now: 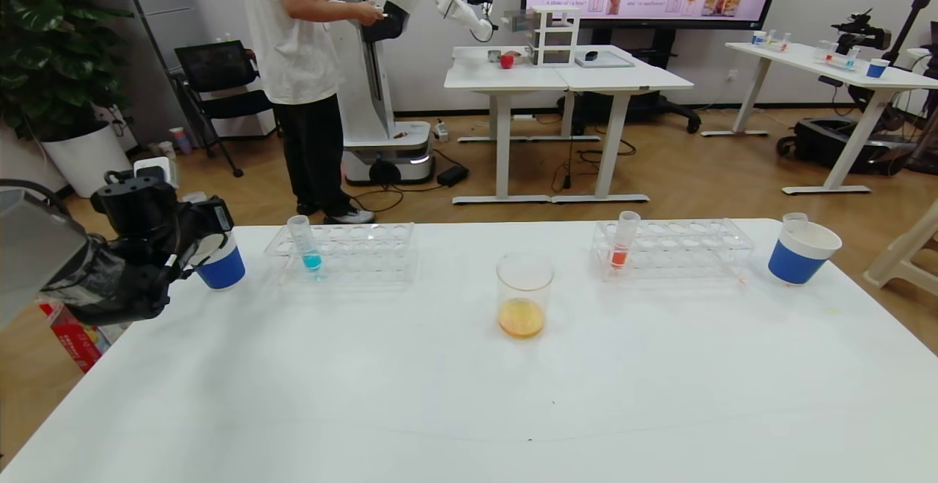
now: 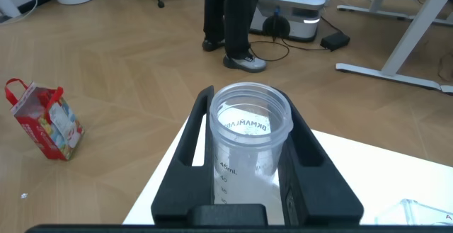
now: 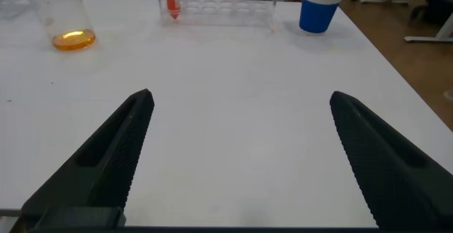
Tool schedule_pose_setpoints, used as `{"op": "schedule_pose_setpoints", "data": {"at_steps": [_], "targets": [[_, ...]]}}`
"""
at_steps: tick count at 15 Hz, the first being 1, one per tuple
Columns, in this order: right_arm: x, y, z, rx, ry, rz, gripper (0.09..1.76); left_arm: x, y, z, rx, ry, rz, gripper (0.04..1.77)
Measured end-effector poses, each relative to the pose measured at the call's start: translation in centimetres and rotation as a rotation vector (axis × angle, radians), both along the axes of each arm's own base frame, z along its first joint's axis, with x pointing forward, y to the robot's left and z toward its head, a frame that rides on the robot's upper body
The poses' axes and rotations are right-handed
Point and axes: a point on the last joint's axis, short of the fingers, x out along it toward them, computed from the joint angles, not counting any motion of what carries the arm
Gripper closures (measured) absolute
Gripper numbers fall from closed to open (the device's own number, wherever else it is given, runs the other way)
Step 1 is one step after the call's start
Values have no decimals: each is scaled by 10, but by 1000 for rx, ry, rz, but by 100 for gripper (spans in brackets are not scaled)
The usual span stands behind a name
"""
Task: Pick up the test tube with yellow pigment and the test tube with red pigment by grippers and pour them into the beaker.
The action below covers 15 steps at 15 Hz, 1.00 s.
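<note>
Glass beaker [image 1: 525, 285]: mid-table, a shallow pool of orange liquid inside
Left claw [image 2: 248, 109]: clamped on a clear tube [image 2: 251, 130] that looks empty, at the table's left edge by the left blue cup [image 1: 222, 267]
Right claw [image 3: 242, 98]: spread wide, holding nothing, low over the table
Red tube [image 1: 623, 245]: upright in the right rack [image 1: 674, 248]
Step, likely: drop the spent tube in the cup; centre it over the rim, lower, then release
Surface: smooth white table [image 1: 440, 395]
Room: wood floor, more white desks, a person beside another robot
</note>
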Motion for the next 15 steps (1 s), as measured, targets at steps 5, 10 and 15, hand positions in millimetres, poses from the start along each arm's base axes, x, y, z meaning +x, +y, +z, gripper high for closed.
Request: {"op": "schedule_pose_setpoints", "data": {"at_steps": [5,10,15], "targets": [[0,0,0,0,0,0,11,1,1,5,7,-15,1,100],[0,0,0,0,0,0,11,0,1,9,9,-25,3,6],[0,0,0,0,0,0,11,0,-4,28,21,-65,-13,6]]}}
